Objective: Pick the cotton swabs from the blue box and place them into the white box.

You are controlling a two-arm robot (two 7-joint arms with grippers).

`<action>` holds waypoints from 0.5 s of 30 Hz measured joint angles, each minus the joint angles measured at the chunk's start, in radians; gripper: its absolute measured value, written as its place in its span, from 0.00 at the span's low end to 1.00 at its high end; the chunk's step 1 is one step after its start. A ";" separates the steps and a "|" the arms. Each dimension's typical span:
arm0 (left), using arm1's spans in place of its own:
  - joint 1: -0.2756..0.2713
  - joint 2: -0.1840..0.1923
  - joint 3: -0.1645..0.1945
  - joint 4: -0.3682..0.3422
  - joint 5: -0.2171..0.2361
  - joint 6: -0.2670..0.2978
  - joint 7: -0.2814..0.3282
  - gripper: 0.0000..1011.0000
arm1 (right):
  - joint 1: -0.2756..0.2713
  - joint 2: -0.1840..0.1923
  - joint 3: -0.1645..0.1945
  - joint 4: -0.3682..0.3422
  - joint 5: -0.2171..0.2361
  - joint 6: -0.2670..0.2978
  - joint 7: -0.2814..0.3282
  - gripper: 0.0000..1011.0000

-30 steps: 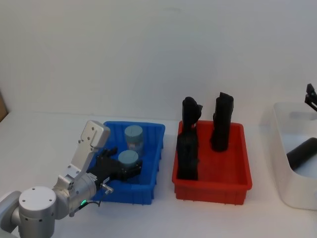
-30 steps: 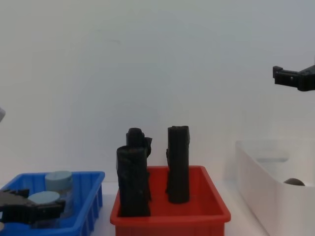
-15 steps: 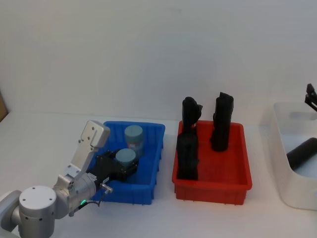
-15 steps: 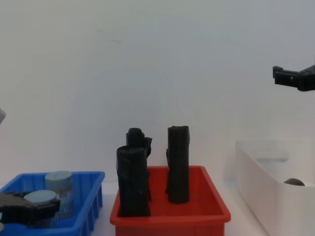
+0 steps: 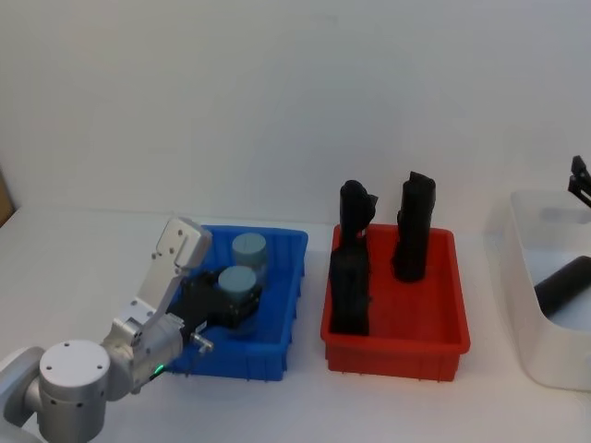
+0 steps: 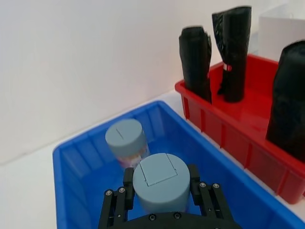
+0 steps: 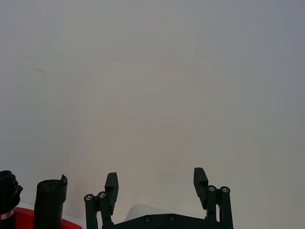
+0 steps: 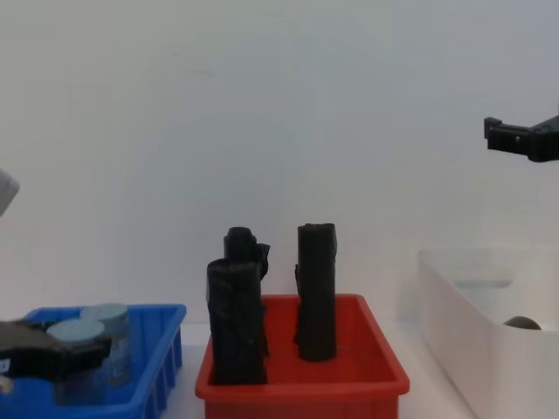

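From the chest camera's height the blue box's front wall leaves the sides of both swab jars in view, but I can't tell whether the held jar (image 5: 238, 282) sits on the box floor or hangs just off it. The left gripper (image 6: 160, 183) is cut off at that view's left edge. In the left wrist view its own fingers (image 6: 127, 182) mask the jar's label and base. The white box (image 5: 528, 309), far to the right of the blue box, is cropped at the frame edge, and a black roll (image 5: 563, 286) lying inside it is only partly visible.

The left arm reaches in over the blue box's left wall, forearm angled down. Its jaws are clamped on either side of the held jar, just under the lid, and the jar stands upright inside the box. The second jar (image 5: 247, 251) stands just behind it, toward the box's back wall. The right gripper (image 7: 156, 177) hangs high, well right of the blue box and above the white box, jaws spread and empty.
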 joint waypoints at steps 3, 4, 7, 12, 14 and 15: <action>0.002 0.001 0.000 -0.020 0.011 -0.005 0.011 0.66 | 0.000 0.000 0.000 0.000 0.000 0.000 0.000 0.99; 0.003 0.002 0.000 -0.026 0.015 -0.007 0.014 0.66 | 0.000 0.000 0.000 0.000 0.000 0.000 0.000 0.99; 0.005 0.004 0.000 -0.053 0.029 -0.016 0.028 0.66 | 0.000 0.000 0.000 0.000 0.000 0.000 0.000 0.99; 0.011 0.008 -0.002 -0.110 0.055 -0.034 0.050 0.66 | 0.000 0.000 0.000 0.000 0.000 0.000 0.001 0.99; 0.013 0.009 -0.003 -0.133 0.065 -0.044 0.059 0.66 | 0.002 -0.001 0.000 0.000 -0.001 -0.002 0.005 0.99; 0.013 0.010 -0.004 -0.140 0.070 -0.047 0.062 0.66 | 0.003 -0.001 0.000 0.000 -0.002 -0.002 0.008 0.99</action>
